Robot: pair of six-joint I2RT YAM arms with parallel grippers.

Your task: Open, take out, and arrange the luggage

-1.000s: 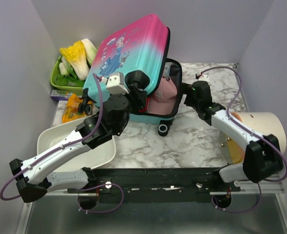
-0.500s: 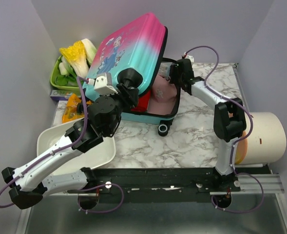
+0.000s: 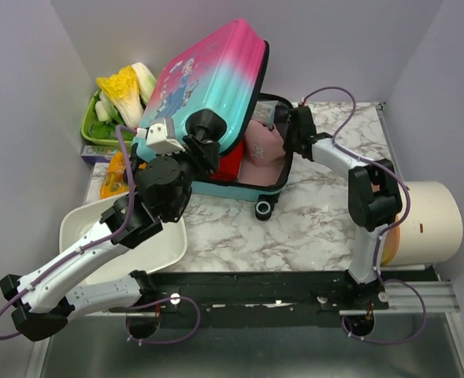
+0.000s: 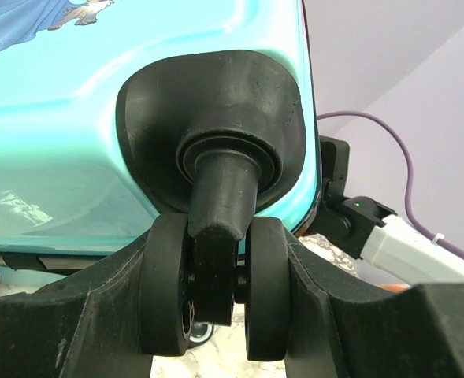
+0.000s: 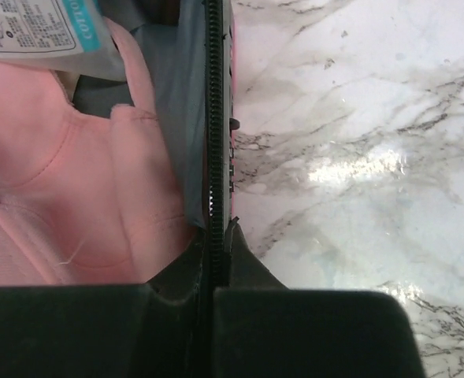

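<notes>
Open luggage [image 3: 212, 75] on table [image 3: 318, 213]: left gripper [image 4: 214, 303] clamped on a lid wheel [image 4: 165, 295], right gripper [image 5: 213, 295] pinched shut on lower shell's zipper rim [image 5: 214, 118] beside pink fabric [image 5: 58, 165].

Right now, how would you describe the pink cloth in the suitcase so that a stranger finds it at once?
Find the pink-to-teal suitcase, half open at the back of the marble table. In its lower shell, beside the rim that the right gripper pinches, lies a pink cloth. It is pale, unlike the red item beside it.
</notes>
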